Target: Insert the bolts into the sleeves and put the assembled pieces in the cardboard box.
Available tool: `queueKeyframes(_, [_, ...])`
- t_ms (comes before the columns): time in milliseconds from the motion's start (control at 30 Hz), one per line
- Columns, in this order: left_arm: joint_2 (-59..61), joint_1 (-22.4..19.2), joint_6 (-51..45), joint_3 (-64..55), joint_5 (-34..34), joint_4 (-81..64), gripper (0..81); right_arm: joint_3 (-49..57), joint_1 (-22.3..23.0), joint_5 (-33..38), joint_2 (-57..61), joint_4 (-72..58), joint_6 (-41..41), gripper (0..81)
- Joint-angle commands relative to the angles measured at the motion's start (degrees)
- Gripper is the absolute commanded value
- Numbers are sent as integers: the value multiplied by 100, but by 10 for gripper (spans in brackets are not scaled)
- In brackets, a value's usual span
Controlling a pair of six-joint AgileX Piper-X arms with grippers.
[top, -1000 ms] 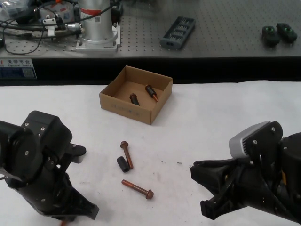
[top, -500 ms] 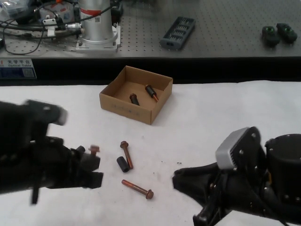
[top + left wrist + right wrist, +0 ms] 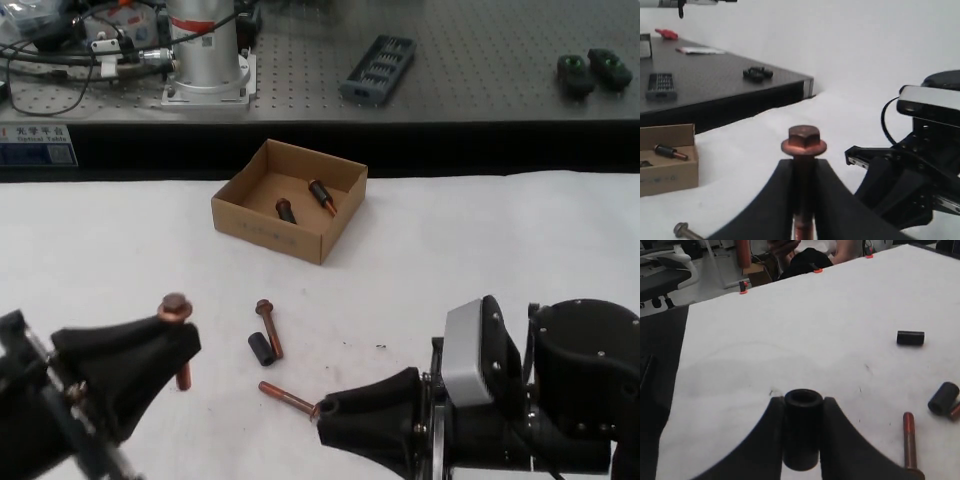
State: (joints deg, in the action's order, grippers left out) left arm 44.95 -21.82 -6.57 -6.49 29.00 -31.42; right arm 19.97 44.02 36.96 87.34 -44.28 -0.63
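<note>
Mating step in hand: left tool [image 3: 803, 167] clamps a bolt [image 3: 803, 142], right tool [image 3: 802, 405] clamps a sleeve [image 3: 802, 440], both well apart from the box [image 3: 262, 232], on its near side. Next, as judged: shank and bore must line up before pushing home.

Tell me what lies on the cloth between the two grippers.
In the high view, a black sleeve beside a copper bolt, and a second bolt lying nearer the right gripper, sit between it and the left gripper.
</note>
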Motion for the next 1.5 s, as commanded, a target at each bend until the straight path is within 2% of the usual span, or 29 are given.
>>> queueKeyframes(0, [-62, -20, -624, 493, 234, -1628, 6, 12, 14, 136, 118, -428, -19, 64])
queueKeyframes(200, [-62, -85, -982, 616, 619, -2371, 6, 12, 484, 136, 471, -1174, -33, 64])
queueKeyframes(333, [83, -429, -972, 616, 618, -2473, 6, 24, 752, 136, 643, -1779, -144, 64])
queueKeyframes(533, [524, -979, -801, 616, 618, -2940, 6, 24, 814, 327, 650, -1826, -328, 64])
queueKeyframes(667, [790, -1168, -780, 616, 618, -3192, 6, 24, 814, 414, 650, -1826, -327, 64])
queueKeyframes(1467, [1211, -1219, -764, 616, 608, -3515, 6, 13, 814, 1164, 650, -2297, -285, 64])
